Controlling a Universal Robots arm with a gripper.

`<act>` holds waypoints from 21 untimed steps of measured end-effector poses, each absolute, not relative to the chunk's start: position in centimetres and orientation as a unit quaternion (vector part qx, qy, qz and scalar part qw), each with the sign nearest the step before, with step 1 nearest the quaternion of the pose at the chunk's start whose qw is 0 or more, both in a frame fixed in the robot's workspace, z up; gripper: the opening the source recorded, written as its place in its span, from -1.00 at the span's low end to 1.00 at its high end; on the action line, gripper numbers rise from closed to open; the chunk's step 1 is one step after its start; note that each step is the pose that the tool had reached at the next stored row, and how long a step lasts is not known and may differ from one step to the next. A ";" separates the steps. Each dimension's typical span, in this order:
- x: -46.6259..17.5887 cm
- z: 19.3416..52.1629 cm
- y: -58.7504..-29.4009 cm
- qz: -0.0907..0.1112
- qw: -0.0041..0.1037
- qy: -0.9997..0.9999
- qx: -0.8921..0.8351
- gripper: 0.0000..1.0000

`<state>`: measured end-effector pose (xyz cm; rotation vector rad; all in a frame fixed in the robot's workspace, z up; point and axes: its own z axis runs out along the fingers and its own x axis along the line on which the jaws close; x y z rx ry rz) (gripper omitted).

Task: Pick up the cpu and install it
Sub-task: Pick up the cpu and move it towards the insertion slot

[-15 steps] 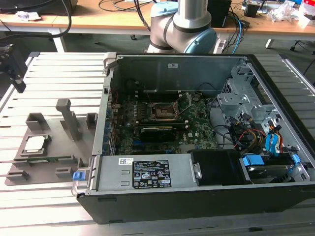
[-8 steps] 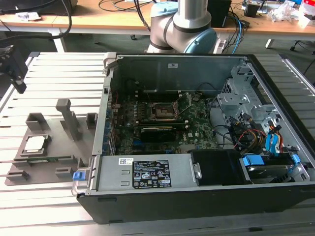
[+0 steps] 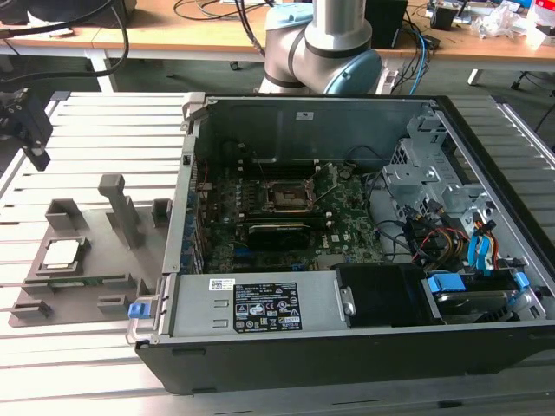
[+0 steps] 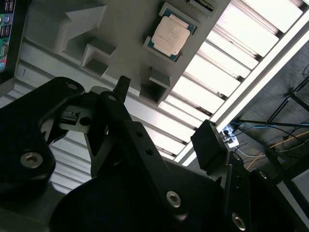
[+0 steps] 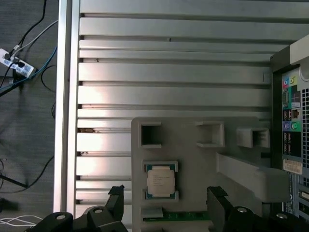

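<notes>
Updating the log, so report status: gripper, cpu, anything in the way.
Gripper open, empty, raised clear of flat grey plastic tray. Small square silver-topped cpu seated in tray, untouched. Nothing between gripper and cpu.

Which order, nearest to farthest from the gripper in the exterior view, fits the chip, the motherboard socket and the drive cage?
1. Chip, on the grey holder at the exterior view's left, where the gripper is.
2. Motherboard socket, mid-case.
3. Drive cage, case's far end, exterior view's right.
</notes>
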<state>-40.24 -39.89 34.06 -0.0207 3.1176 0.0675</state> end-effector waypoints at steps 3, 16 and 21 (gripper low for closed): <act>-40.2 33.9 -39.9 0.022 0.012 1.000 -0.007 0.57; -40.2 33.1 -39.9 0.022 0.012 1.000 -0.007 0.57; -40.2 32.7 -39.9 0.022 0.012 1.000 -0.007 0.57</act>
